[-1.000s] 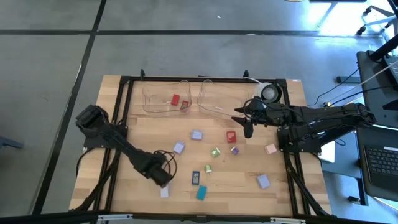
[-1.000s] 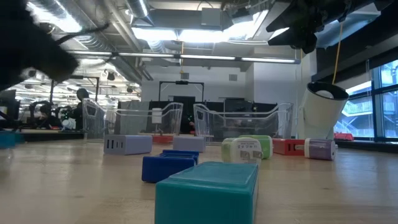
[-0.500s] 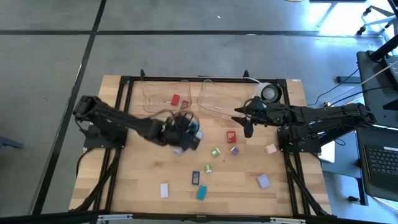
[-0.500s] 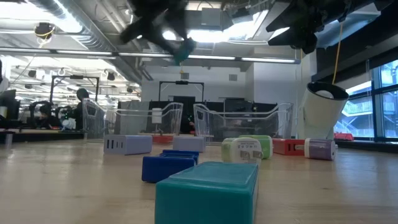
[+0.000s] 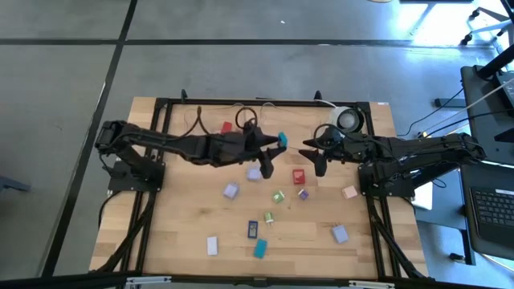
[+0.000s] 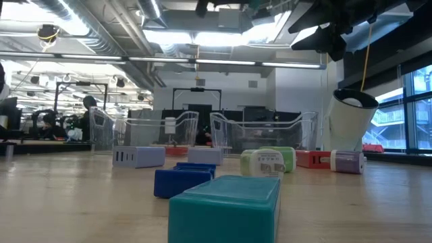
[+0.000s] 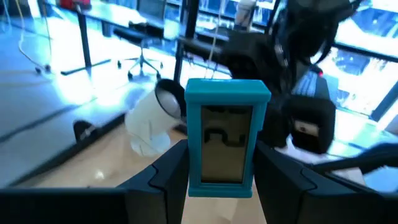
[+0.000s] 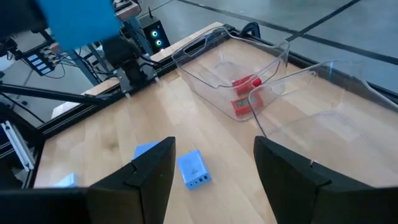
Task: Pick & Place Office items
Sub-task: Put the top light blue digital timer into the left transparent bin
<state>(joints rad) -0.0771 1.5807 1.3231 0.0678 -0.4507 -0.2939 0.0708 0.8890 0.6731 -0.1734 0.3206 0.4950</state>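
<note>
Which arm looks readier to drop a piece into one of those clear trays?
Probably the left: its claw is shut on a teal piece over the right-hand tray. The right claw beside it is open and empty.

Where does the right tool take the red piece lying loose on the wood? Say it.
From straight above, across two opposite side faces of the red piece: it lies flat, blocky, clear of its neighbours. The open right tool hovers beside it.

Left gripper (image 5: 277, 146) upper centre, arm stretched rightward, fingers clamped. Right gripper (image 5: 310, 154) just right of it, fingers spread.
</note>
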